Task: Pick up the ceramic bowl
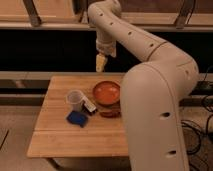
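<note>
The ceramic bowl [106,92] is round, shallow and orange-red with a darker rim. It sits on the wooden table [55,135] near its right side, partly behind my arm. My gripper [102,63] hangs from the wrist above the table's far edge, a little behind and to the left of the bowl, well above it and apart from it.
A translucent whitish cup [75,100] stands left of the bowl. A blue flat object [77,119] lies in front of the cup, a small dark and white item [90,107] beside it. A flat dark-red object [110,113] lies in front of the bowl. My large white arm [155,110] covers the table's right side.
</note>
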Motion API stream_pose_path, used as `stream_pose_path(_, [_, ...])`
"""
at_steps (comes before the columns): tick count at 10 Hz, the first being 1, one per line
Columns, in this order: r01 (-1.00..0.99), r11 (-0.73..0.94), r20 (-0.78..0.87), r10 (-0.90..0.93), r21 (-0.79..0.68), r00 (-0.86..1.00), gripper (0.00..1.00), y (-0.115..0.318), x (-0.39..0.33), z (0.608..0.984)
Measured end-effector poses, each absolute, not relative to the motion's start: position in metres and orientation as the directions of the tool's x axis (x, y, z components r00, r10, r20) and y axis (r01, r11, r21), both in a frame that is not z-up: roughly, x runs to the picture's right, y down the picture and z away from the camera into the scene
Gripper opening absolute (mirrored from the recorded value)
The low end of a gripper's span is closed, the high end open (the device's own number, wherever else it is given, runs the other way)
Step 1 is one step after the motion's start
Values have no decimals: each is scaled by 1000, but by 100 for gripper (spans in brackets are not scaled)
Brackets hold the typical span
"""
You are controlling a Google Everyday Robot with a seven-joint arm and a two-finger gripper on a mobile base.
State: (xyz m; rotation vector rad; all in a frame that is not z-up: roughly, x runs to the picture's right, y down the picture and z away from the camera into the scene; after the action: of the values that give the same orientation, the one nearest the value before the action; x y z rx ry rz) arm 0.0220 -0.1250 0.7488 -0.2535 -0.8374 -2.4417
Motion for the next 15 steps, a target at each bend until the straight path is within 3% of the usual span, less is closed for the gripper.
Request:
stream_pose_path(4, [576, -645, 370, -442, 502, -817, 80, -117, 58, 781])
stream_pose_path(10, [540, -677, 347, -415, 500, -841, 80, -119, 51, 781])
stream_pose_path(15, [525, -632, 311, -425, 571, -850, 80, -63, 50, 854])
